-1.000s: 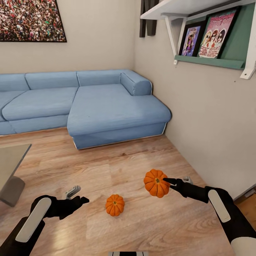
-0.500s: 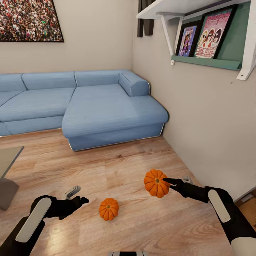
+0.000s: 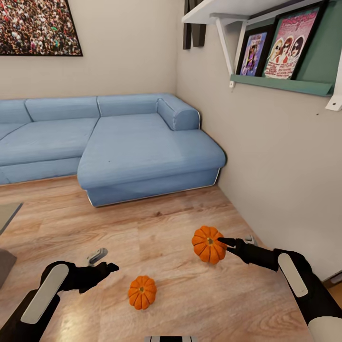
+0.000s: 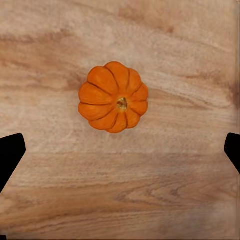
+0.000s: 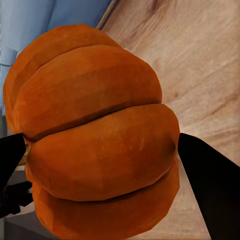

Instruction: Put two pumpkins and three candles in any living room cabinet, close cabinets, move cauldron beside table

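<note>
Head view, left to right. At the far left edge, a grey corner of the table (image 3: 6, 216) enters the frame over the wooden floor (image 3: 156, 228). A crowd picture (image 3: 38, 27) hangs at upper left above the blue sectional sofa (image 3: 118, 142), which spans the left and centre of the frame.

At lower left, the left gripper (image 3: 102, 261) is held over the floor with its fingers spread apart and nothing between them; in the left wrist view the two dark fingertips (image 4: 10, 155) stand at opposite edges of the frame, wide of the pumpkin on the floor (image 4: 114, 96). In the head view this pumpkin on the floor (image 3: 142, 292) lies just right of the left gripper, at lower centre, resting on the boards and touching neither arm.

Right of centre, the held pumpkin (image 3: 208, 244) is raised clear of the floor, gripped by the right gripper (image 3: 228, 244), whose fingers are clamped against its ribbed sides. In the right wrist view the held pumpkin (image 5: 95, 140) sits between the dark fingers (image 5: 210, 180), with the floor and a strip of the sofa behind it.

At upper right, a white shelf (image 3: 213, 9) and a green ledge (image 3: 285, 84) carry two framed posters (image 3: 287, 45) on the side wall.
</note>
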Available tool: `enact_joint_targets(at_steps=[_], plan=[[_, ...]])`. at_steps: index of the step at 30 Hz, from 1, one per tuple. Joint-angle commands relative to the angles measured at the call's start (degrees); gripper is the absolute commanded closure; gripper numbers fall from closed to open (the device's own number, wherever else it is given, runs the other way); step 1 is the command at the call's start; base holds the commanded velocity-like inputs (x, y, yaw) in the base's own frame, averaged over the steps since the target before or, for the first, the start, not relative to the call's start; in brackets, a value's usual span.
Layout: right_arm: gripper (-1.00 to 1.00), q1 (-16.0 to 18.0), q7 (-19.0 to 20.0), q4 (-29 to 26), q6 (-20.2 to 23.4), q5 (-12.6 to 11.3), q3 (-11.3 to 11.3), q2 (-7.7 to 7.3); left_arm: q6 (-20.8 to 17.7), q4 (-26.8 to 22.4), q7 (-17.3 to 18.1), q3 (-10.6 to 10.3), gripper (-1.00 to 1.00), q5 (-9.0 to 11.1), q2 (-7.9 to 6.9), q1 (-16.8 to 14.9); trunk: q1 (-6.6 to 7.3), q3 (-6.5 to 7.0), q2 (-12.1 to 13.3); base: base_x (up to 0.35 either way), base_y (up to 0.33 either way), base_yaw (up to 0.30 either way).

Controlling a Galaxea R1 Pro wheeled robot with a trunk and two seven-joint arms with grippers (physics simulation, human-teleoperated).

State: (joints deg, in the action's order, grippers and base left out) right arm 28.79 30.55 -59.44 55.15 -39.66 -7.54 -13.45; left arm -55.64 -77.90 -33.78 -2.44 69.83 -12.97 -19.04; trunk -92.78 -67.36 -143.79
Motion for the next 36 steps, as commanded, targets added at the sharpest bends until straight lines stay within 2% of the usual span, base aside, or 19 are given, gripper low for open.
enact_joint_targets(at_steps=[1, 7, 9, 10, 11, 12, 14, 17, 22, 34, 36], plan=[[1.0, 0.0, 0.4, 0.0, 0.3, 0.1, -0.1, 0.02, 0.0, -0.1, -0.6, -0.1, -1.0, 0.6, -0.04, 0.0, 0.0, -0.05, 0.0, 0.171, -0.057, 0.0], [1.0, 0.0, 0.5, -0.5, 0.4, 0.1, 0.5, 0.12, 0.0, -0.1, -0.6, 0.0, -1.0, 0.6, -0.04, 0.0, 0.0, -0.05, 0.0, 0.171, -0.132, 0.0], [1.0, 0.0, 0.5, -0.9, 0.3, 0.1, 3.0, 0.27, 0.0, -0.1, -0.6, 0.0, -1.0, 0.6, -0.04, 0.0, 0.0, -0.05, 0.0, 0.026, -0.023, 0.0], [1.0, 0.0, 0.7, -3.9, 0.9, -0.4, 5.3, 0.32, 0.1, -0.1, -0.3, 0.0, -1.0, 0.7, -0.04, 0.0, 0.0, -0.05, 0.0, 0.007, -0.006, 0.0], [1.0, 0.0, 0.7, -6.0, 1.5, -0.6, 6.0, 0.33, 0.1, -0.1, -0.2, 0.1, -1.0, 0.7, -0.04, 0.0, 0.0, -0.05, 0.0, 0.004, -0.004, 0.0], [1.0, -0.2, 0.7, -11.0, 3.3, -1.3, 6.8, 0.45, 0.2, -0.1, -0.1, 0.1, -1.0, 0.8, -0.01, 0.0, -0.03, -0.27, 0.0, 0.002, -0.002, 0.0], [1.0, -0.5, 0.4, -14.9, 4.4, -2.4, 7.2, 0.75, 0.3, 0.0, 0.0, 0.1, -1.0, 0.7, 0.03, 0.0, -0.08, -0.71, -0.1, 0.001, 0.0, 0.0], [1.0, -0.6, 0.1, -15.9, 4.8, -2.8, 7.3, 1.25, 0.3, 0.1, 0.1, 0.1, -1.0, 0.7, -0.03, 0.0, -0.16, -1.38, -0.1, 0.0, 0.0, 0.0], [1.0, -0.7, 0.1, -16.2, 4.8, -3.0, 7.3, 1.36, 0.4, 1.0, 0.2, 0.7, -1.0, 1.1, -0.07, 0.0, -0.29, -2.49, -0.2, 0.0, 0.0, 0.0], [1.0, -0.7, 0.3, -16.2, 4.8, -3.1, 7.4, 1.41, 0.6, 2.2, 0.3, 0.7, -1.0, 1.3, -0.04, 0.0, -0.6, -5.14, -0.3, 0.0, 0.0, 0.0], [1.0, -0.7, 0.3, -16.2, 4.8, -3.1, 7.4, 1.41, 0.6, 2.2, 0.2, 0.6, -1.0, 1.3, -0.02, 0.0, -0.6, -5.14, -0.3, 0.0, 0.0, 0.0]])
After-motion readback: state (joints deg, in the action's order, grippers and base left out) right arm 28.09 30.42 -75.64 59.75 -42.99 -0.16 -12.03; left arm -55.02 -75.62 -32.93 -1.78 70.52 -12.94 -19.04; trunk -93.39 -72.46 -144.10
